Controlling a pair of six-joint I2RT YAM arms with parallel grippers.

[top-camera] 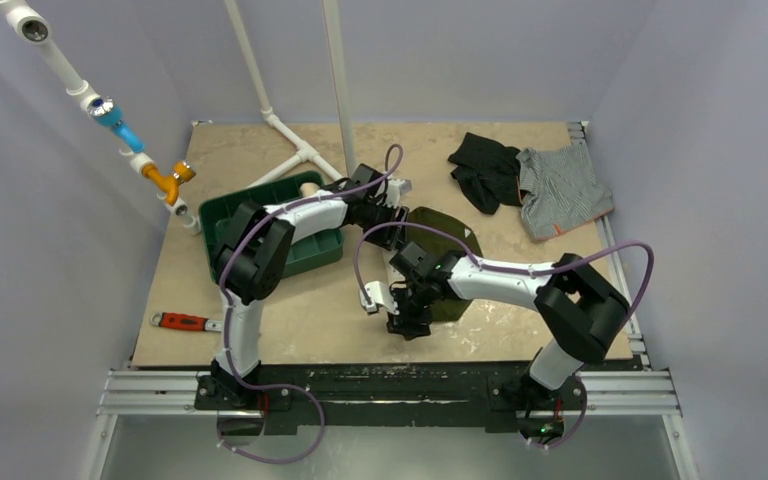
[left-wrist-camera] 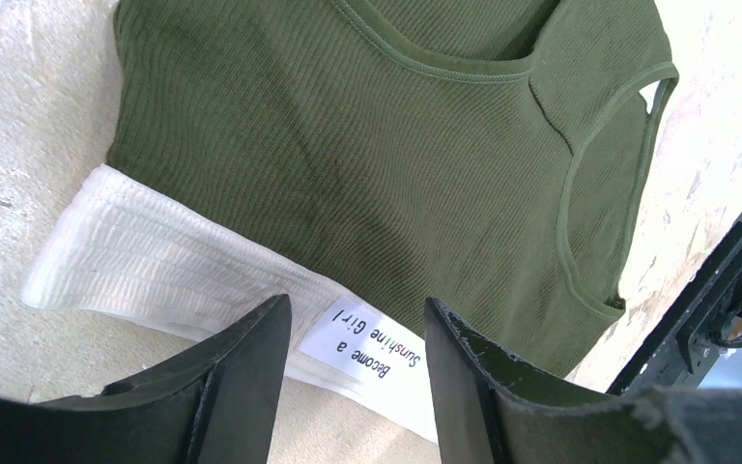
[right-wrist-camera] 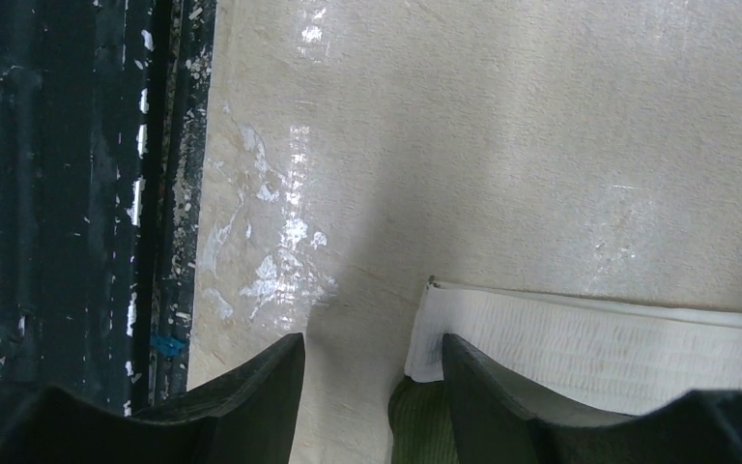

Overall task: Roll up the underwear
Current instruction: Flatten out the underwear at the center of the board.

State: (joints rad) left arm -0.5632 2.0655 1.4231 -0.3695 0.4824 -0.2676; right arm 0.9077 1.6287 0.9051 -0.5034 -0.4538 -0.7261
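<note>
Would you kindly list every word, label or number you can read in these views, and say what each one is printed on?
"Become a Sunshine Girl": printed in black on the white label on the waistband of the underwear, seen in the left wrist view.
Nothing else can be read; the top and right wrist views show no legible text.

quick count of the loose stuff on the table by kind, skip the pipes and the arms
garments: 3 (the underwear, black garment, grey striped garment)
bins: 1 (green bin)
hand tools: 1 (red-handled wrench)
total: 5
not counted: pale item in the bin, too small to tell
</note>
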